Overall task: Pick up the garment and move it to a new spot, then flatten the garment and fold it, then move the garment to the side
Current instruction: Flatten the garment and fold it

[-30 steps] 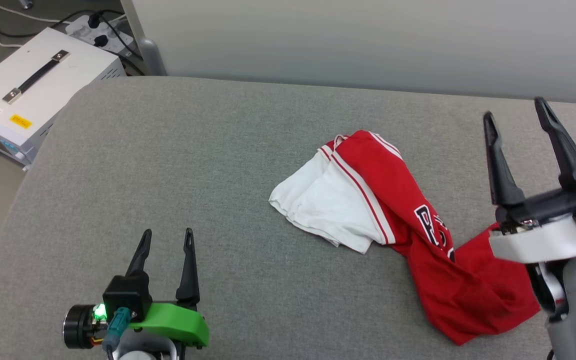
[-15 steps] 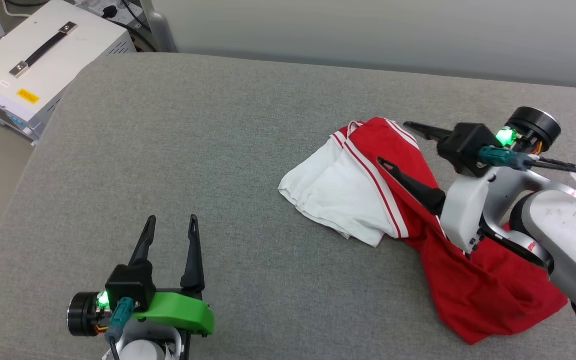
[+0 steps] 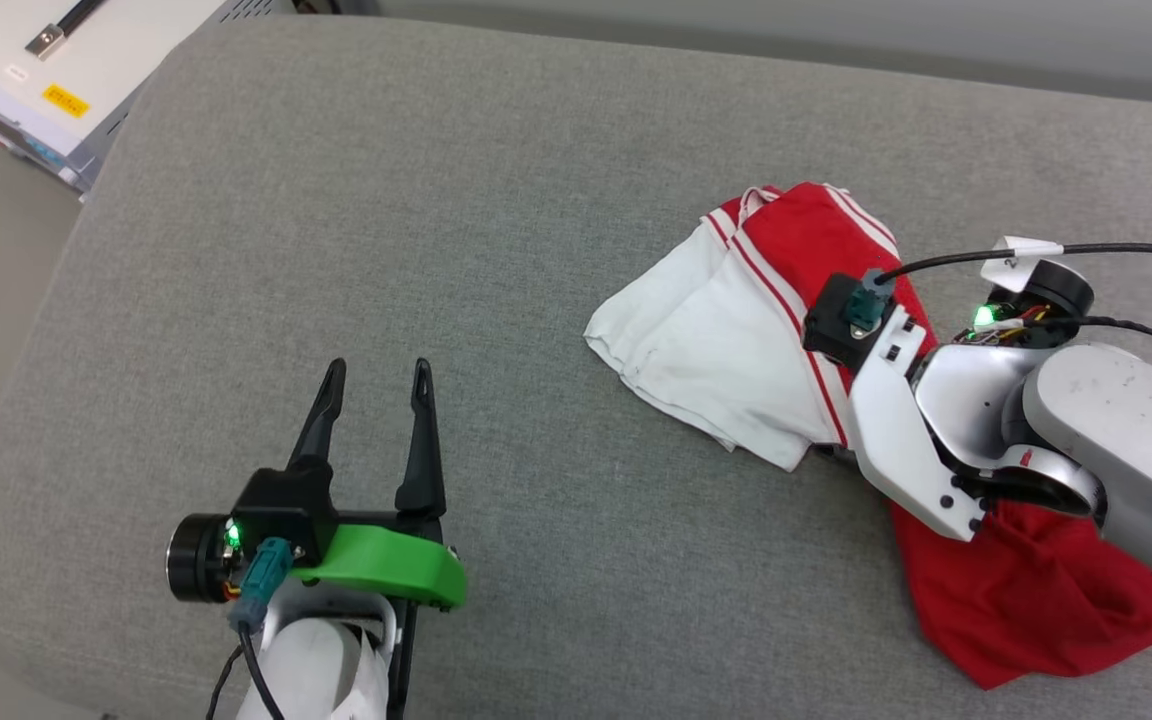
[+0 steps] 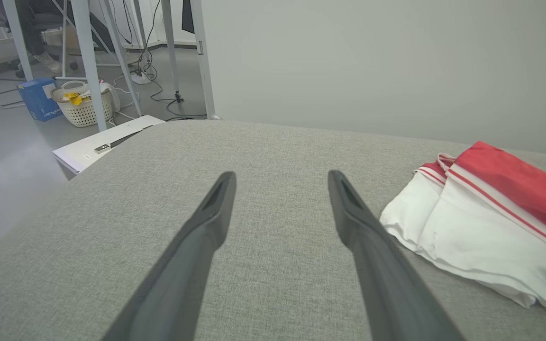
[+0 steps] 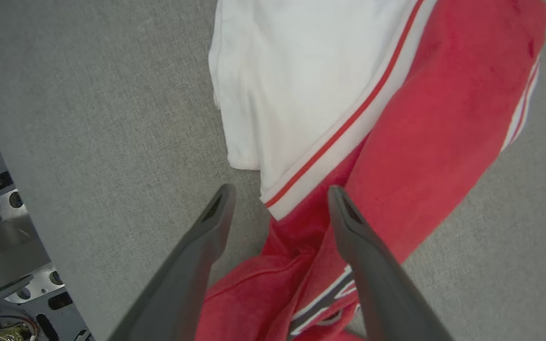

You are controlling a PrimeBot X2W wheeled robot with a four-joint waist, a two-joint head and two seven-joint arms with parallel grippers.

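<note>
Risk of a thin, one-layer pinch: right pincer [image 5: 281, 189] spread wide, holding nothing, poised tips-down over the garment [image 5: 396, 118], one finger above bare grey cushion [image 5: 88, 118] just beside the edge of the white sleeve [image 5: 301, 71], the other above red cloth. Closing here, likely to gather only the striped seam or a single fold. Lifting on that, likely to slip free or to drag the bundle into a tighter twist. Risk too of catching the cushion cover along with the cloth if pushed too deep. Risk of a lopsided lift: much of the red body bunched behind the tips, under the wrist and forearm [image 3: 1116, 420], so apt to trail and snag on the arm. No help close by from the left pincer [image 3: 379, 368], likewise spread and empty, above bare cushion, with the garment well off to its right and a little ahead.

Lies crumpled, not flat. Ahead of the right pincer's tips, white sleeve fairly smooth, doubled in layers, bordered by red-and-white striped trim. Beside it, a long red band running forward. Nearer the wrist, red cloth rumpled into folds, with part of the dark-and-white lettering [image 5: 334, 293] beside one finger. Soft and limp by the look, likely to sag and unfold once raised.
</note>
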